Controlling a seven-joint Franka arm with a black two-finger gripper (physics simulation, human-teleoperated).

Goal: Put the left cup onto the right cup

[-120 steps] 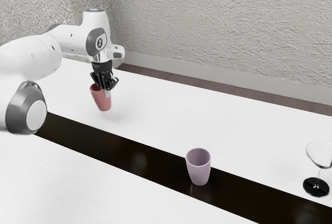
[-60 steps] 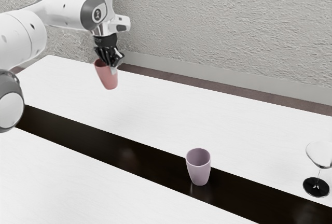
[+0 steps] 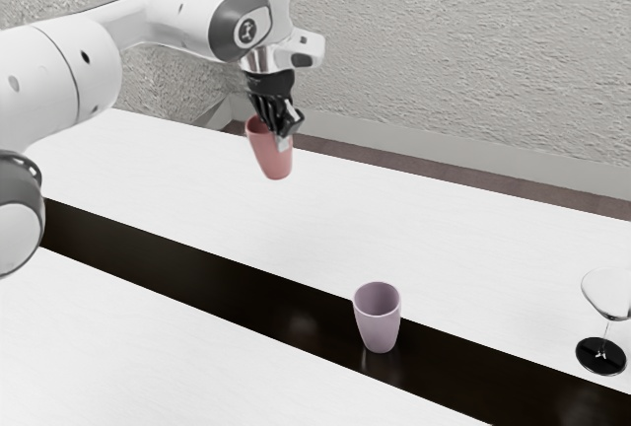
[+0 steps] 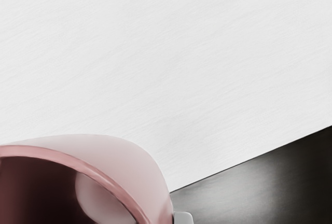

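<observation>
A rough grey wall (image 3: 473, 41) fills the top of the exterior view. Below it, a long white table (image 3: 414, 219) spreads across the rest of the frame. A wide dark stripe (image 3: 197, 273) crosses the table from the middle left down to the lower right corner.

The white arm (image 3: 148, 22) comes in from the upper left of the frame and reaches toward the upper centre. Its hand points down over the white part of the table behind the stripe.

A wine glass (image 3: 606, 318) stands at the right edge of the frame with its dark foot on the white part just behind the stripe.

The pink cup (image 3: 271, 155) hangs in the air just left of the upper centre. It is clear of the table and tilted a little, with its mouth up. The mauve cup (image 3: 378, 316) stands upright on the stripe in the lower centre. It is well apart from the pink cup and sits lower and further to the exterior view's right.

The black gripper (image 3: 281, 128) is clamped on the pink cup's rim.

In the wrist view, the pink cup's (image 4: 104, 167) rim and wall sit large just under the hand. The white table (image 4: 155, 53) lies beyond it, and a wedge of the dark stripe (image 4: 270, 187) sits beside the cup.
</observation>
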